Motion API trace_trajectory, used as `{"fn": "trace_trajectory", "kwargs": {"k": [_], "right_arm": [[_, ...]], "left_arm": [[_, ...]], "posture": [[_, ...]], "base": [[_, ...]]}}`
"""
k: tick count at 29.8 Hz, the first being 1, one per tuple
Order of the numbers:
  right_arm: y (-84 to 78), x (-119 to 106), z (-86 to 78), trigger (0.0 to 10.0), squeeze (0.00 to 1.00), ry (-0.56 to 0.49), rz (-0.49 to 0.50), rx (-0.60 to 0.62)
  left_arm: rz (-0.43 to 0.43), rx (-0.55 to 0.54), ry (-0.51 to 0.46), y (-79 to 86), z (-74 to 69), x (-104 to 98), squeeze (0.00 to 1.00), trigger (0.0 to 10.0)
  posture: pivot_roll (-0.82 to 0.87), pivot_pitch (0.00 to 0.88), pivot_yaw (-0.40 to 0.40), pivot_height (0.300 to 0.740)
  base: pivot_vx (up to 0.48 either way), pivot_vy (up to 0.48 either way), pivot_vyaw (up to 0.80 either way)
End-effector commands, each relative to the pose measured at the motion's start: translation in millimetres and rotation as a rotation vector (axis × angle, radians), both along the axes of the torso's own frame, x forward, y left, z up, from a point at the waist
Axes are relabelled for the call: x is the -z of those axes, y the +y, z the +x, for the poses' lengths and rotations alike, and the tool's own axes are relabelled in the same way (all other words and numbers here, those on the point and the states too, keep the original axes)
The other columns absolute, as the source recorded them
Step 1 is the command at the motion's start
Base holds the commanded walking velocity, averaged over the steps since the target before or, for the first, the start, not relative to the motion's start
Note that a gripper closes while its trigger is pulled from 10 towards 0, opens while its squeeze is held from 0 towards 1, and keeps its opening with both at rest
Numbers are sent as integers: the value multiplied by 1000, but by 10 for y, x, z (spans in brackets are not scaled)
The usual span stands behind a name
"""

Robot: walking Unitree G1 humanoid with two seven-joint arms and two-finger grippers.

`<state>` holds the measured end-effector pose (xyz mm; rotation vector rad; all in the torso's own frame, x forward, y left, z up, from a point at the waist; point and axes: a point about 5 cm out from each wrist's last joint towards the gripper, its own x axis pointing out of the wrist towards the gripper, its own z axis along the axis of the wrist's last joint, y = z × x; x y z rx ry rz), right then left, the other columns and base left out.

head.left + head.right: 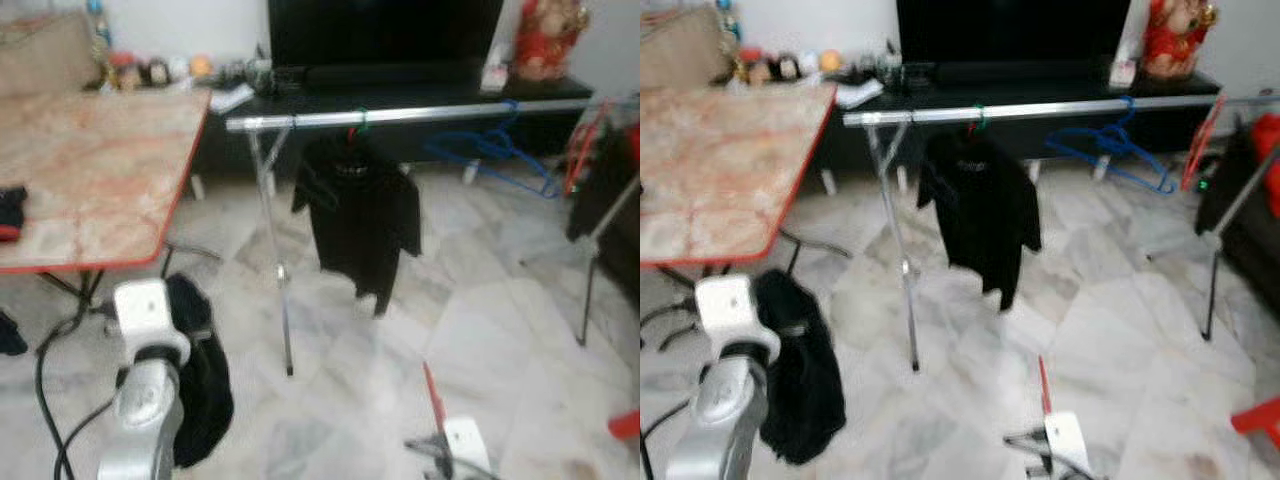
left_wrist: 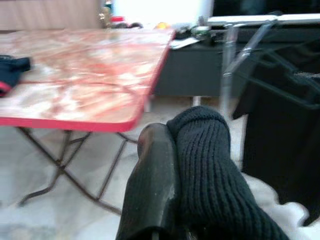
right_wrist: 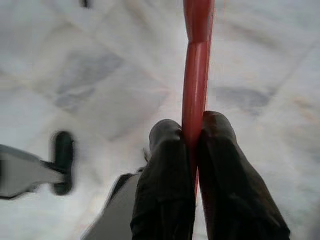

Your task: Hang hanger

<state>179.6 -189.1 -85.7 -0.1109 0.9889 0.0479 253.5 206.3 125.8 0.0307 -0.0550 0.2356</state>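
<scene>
Right wrist: jaws clamp red hanger [image 3: 198,75] | left wrist: black garment [image 2: 210,170] gripped

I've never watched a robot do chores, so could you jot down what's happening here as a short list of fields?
left pincer: shut on a black knit garment hanging from it
right pincer: shut on a red hanger, held low
rail: metal bar ahead, over tiled floor
on rail: black shirt, blue hanger
table: red-edged, on the robot's left
hanger hung: not yet
</scene>
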Motion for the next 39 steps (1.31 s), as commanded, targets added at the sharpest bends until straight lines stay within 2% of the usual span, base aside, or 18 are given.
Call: {"fn": "trace_trajectory", "kwargs": {"k": [1, 13, 39], "right_arm": [[-34, -12, 14, 10000, 0, -5, -6, 1], [-34, 11, -34, 10000, 0, 16, -12, -23], [-20, 14, -36, 10000, 0, 19, -13, -36]], "left_arm": [[5, 15, -40, -54, 21, -97, 0, 10000], [2, 14, -33, -57, 5, -84, 0, 10000], [1, 17, -34, -70, 16, -93, 0, 10000]], "posture": [[11, 0, 35, 740], [9, 0, 33, 740], [8, 0, 28, 740]], "base": [[0, 334, 0], [0, 338, 0], [0, 334, 0]]}}
